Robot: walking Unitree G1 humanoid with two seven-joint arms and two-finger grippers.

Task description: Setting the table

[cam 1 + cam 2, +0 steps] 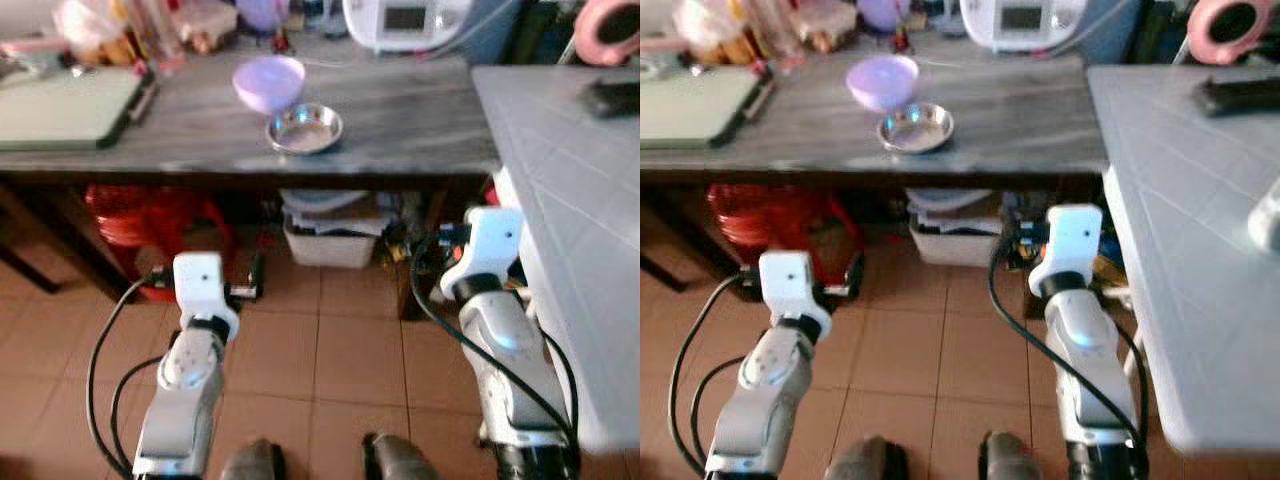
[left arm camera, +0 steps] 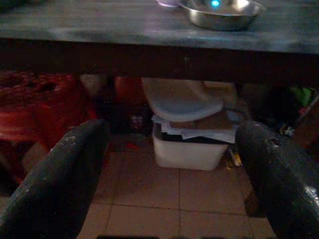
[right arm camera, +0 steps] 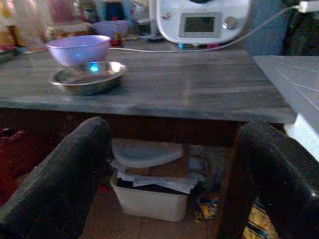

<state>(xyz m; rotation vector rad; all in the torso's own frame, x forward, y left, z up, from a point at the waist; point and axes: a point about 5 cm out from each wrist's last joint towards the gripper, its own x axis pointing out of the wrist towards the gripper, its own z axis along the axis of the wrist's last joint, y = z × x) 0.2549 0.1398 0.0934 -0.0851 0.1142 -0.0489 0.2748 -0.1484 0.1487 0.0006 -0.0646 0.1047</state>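
Note:
A purple plastic bowl [image 1: 268, 82] stands on the dark grey wooden table [image 1: 400, 120], and a shallow steel bowl [image 1: 304, 128] sits just in front of it, touching or nearly touching. Both arms are held low before the table's front edge, over the tiled floor. My left gripper [image 2: 172, 130] is open, its black fingers [image 2: 65, 174] wide apart and empty, just above table height. My right gripper [image 3: 174, 129] is open too, with nothing between its fingers [image 3: 65, 179], and the two bowls [image 3: 87, 77] lie ahead of it to the left.
A white tiled table [image 1: 570, 200] juts in on the right, close to my right arm, with a black remote [image 1: 612, 97] on it. A white appliance [image 1: 405, 20] and a green mat [image 1: 65, 105] sit on the grey table. Under it are a red stool [image 1: 150, 215] and a white bin [image 1: 330, 240].

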